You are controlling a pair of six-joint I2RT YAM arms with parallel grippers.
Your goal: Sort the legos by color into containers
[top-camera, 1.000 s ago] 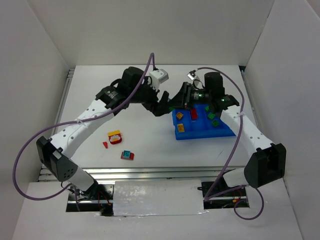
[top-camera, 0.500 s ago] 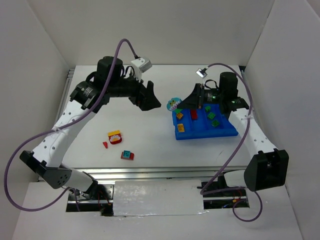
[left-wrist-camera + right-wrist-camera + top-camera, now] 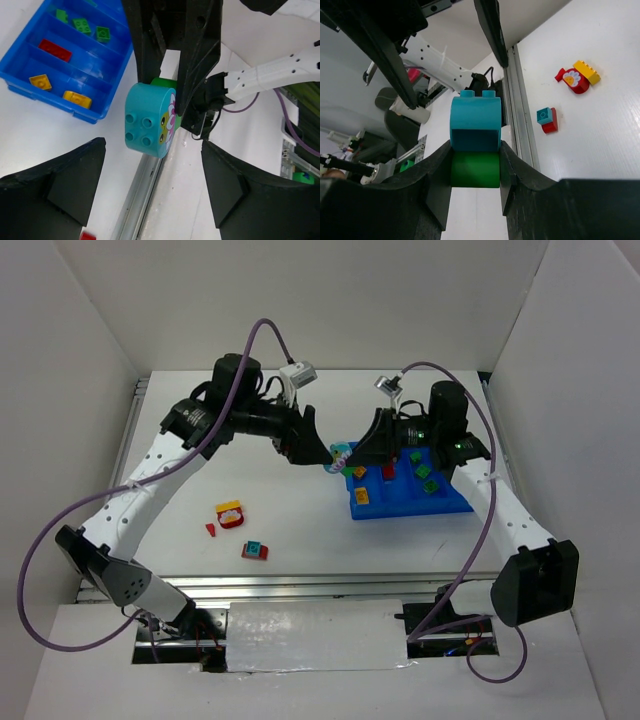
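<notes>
The right gripper [image 3: 360,453] is pinching a teal-and-green brick [image 3: 147,120]. In the right wrist view its two fingers [image 3: 437,172] press on the green half from either side, and the teal half with its studs sticks out past the fingertips. From above, the brick sits just left of the far-left corner of the blue tray [image 3: 410,508], held between the two arms.

The left gripper [image 3: 318,448] faces it from the left with its jaws spread wide. In the left wrist view the brick lies in the gap just beyond the left fingers [image 3: 65,185] and touches neither of them. The printed face on the brick's side shows only partly, at an angle.

The tray lies right of centre on the white table [image 3: 300,520]:
- The leftmost compartment holds two yellow bricks [image 3: 360,485].
- The next compartment holds one red brick [image 3: 388,470].
- The one after that holds three green bricks [image 3: 422,472].

Three more pieces lie well to the left and nearer, away from both grippers:
- A red-and-yellow brick [image 3: 230,513] with a flower print.
- A small red piece [image 3: 210,529] just beside it.
- A teal-and-red brick [image 3: 254,550], nearer still.
</notes>
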